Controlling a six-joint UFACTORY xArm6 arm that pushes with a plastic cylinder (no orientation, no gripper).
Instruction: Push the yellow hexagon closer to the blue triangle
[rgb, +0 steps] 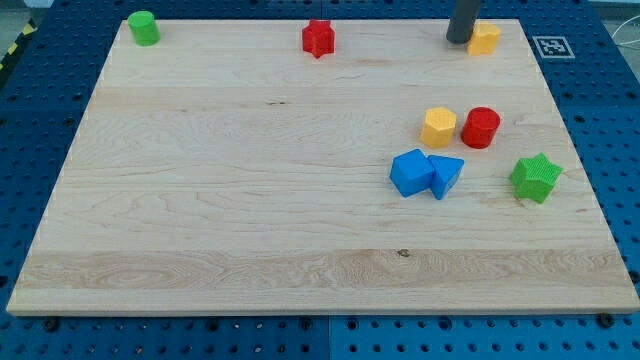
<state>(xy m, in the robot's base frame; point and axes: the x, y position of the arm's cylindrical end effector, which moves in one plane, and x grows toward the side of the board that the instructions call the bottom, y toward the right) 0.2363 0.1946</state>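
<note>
The yellow hexagon (438, 127) sits on the table (250, 200) just above the blue triangle (446, 175) in the view, apart from it, with a red cylinder (481, 127) just beside it on the view's right. The tool is a bare rod with no jaws to open or close; the tip (459, 40) stands well above the hexagon at the table's top edge, beside another yellow block (485, 39). In the inspector's judgement, the tip should come straight down behind the hexagon's upper face and push gently, avoiding the cylinder.
</note>
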